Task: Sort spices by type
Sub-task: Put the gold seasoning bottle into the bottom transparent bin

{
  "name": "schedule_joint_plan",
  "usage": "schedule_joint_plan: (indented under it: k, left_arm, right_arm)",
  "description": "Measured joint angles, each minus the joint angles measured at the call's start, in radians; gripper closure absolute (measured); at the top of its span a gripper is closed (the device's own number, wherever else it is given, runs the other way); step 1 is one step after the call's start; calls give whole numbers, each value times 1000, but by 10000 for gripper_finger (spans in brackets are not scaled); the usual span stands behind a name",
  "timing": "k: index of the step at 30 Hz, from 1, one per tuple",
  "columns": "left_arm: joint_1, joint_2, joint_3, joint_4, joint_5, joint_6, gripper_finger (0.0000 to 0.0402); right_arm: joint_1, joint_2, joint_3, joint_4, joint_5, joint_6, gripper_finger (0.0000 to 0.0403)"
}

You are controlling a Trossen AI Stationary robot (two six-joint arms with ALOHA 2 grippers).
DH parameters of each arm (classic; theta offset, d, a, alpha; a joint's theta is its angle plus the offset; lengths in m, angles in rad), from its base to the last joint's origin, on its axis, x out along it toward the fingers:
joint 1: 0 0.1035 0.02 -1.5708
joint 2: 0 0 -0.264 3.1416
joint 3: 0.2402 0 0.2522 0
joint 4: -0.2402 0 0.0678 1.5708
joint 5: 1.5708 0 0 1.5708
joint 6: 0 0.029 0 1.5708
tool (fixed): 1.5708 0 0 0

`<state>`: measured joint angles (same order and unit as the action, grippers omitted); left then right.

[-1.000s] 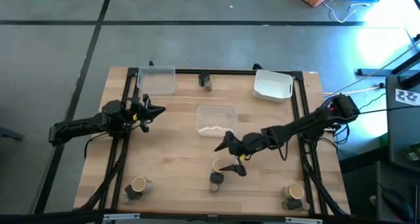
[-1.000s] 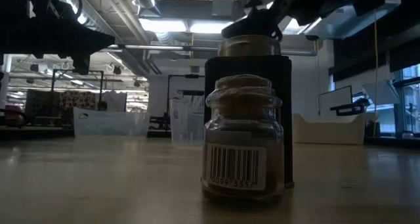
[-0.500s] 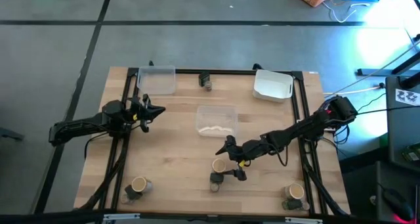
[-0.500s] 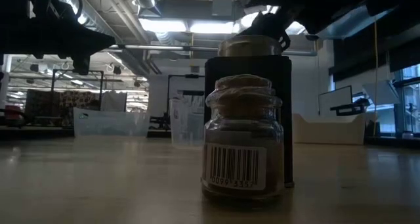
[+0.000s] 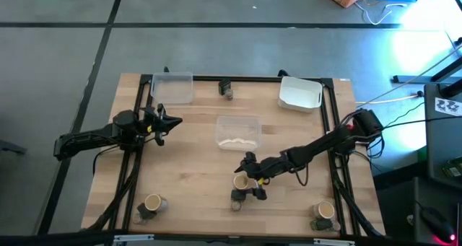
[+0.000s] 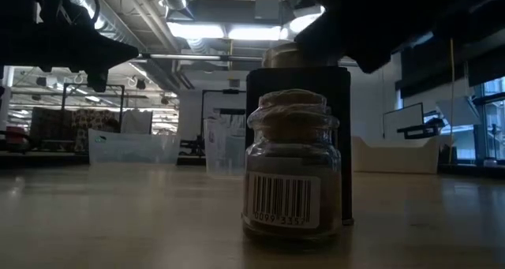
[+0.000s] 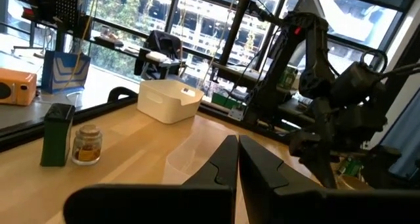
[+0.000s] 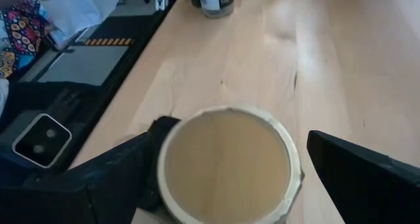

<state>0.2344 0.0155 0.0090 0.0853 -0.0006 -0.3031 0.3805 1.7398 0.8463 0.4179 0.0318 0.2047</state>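
Observation:
A tan round spice cylinder [image 5: 240, 182] with a pale top [image 8: 226, 165] stands near the table's front middle, beside a dark blocky jar [image 6: 298, 143] and a small barcoded glass jar [image 6: 292, 166]. My right gripper [image 5: 248, 178] is open and slants down over the cylinder, with one finger [image 8: 98, 178] on each side of it; no touch shows. Other spice clusters stand at the far edge [image 5: 226, 89], near left [image 5: 149, 204] and near right [image 5: 323, 216]. My left gripper [image 5: 177, 120] waits shut at the table's left, level, holding nothing.
A clear tub [image 5: 172, 87] sits at the far left, another clear tub [image 5: 237, 130] in the middle, and a white tub [image 5: 300, 93] at the far right. The dark jar and glass jar crowd the cylinder's near side. Bare wood lies to the left of them.
My right gripper has sunk and moved toward the table's near edge, onto the tan cylinder, so its open fingers now stand on either side of the cylinder's top. The spices have not moved.

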Motion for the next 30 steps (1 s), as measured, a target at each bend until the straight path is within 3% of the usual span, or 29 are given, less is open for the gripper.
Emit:
schedule_joint_plan:
  k: [8, 17, 30]
  left_arm:
    - [0, 0, 0, 2, -2, 1, 398]
    - [0, 0, 0, 2, -2, 3, 398]
    - [0, 0, 0, 5, -3, -4, 398]
  right_arm:
    - [0, 13, 0, -1, 3, 1, 13]
    - [0, 12, 0, 0, 5, -1, 121]
    - [-2, -19, 70, -79, 36, 51, 105]
